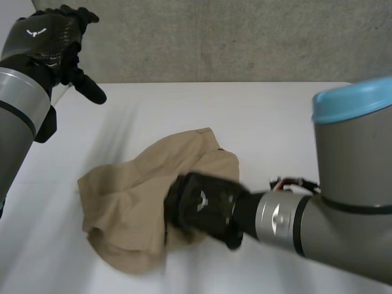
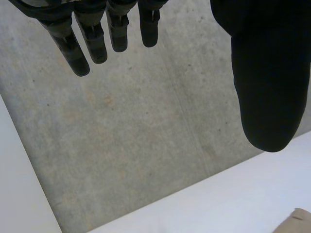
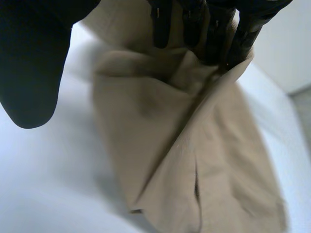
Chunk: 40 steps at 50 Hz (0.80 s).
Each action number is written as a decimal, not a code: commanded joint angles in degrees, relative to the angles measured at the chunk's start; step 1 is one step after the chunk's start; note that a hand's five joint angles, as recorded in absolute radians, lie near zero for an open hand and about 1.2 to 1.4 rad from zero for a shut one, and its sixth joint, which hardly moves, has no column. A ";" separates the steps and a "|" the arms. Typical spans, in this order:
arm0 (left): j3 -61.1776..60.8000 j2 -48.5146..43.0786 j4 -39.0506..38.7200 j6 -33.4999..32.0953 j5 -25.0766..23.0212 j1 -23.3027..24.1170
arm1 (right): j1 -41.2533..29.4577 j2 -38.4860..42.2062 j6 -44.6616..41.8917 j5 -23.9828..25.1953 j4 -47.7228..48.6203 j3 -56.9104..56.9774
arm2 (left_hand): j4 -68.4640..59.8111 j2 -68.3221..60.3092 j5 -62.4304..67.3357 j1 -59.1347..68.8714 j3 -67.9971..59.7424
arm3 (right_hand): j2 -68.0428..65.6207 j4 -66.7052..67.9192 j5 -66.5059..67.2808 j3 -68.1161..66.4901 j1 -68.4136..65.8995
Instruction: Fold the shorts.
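Right wrist view: right hand point(image 3: 31, 73) spread, fingers point(image 3: 163, 29) over shorts point(image 3: 194, 145), seemingly soft, light; left hand point(image 1: 49, 37) open aloft; I'd pinch a corner

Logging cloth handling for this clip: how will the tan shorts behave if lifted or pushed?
Probably floppy: the shorts lie in soft creases and overlapping folds, so a lifted edge would likely sag. Pushed, they would probably bunch rather than slide whole, as the cloth is rumpled at the right hand. Rolling or breaking seems unlikely.
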State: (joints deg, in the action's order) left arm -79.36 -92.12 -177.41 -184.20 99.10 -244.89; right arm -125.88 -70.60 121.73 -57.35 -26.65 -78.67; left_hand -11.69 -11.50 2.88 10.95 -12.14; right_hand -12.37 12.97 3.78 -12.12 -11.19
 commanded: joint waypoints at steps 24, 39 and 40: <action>-11.08 1.15 0.75 2.08 2.23 7.76 | 7.67 -5.86 32.51 -0.65 9.87 0.98 | -0.71 -0.90 -0.48 1.46 -0.26 | -43.80 43.20 42.39 -44.05 -44.98; -4.05 3.70 1.02 2.79 5.22 7.85 | 16.19 -6.30 41.21 0.05 -6.22 11.00 | -1.21 -1.40 0.03 1.96 -0.77 | 2.37 -2.97 -3.78 2.12 1.19; -4.14 3.61 1.10 2.79 5.22 7.93 | 17.15 -6.39 42.09 0.05 -6.22 11.00 | -1.21 -1.40 0.03 1.96 -0.77 | 2.37 -2.97 -3.78 2.12 1.19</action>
State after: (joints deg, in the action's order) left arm -84.13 -88.25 -176.57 -181.29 104.55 -237.61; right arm -113.49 -76.68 159.85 -57.45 -30.92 -69.63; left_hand -11.69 -11.50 2.88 11.11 -12.14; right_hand -12.31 12.91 3.79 -12.08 -11.11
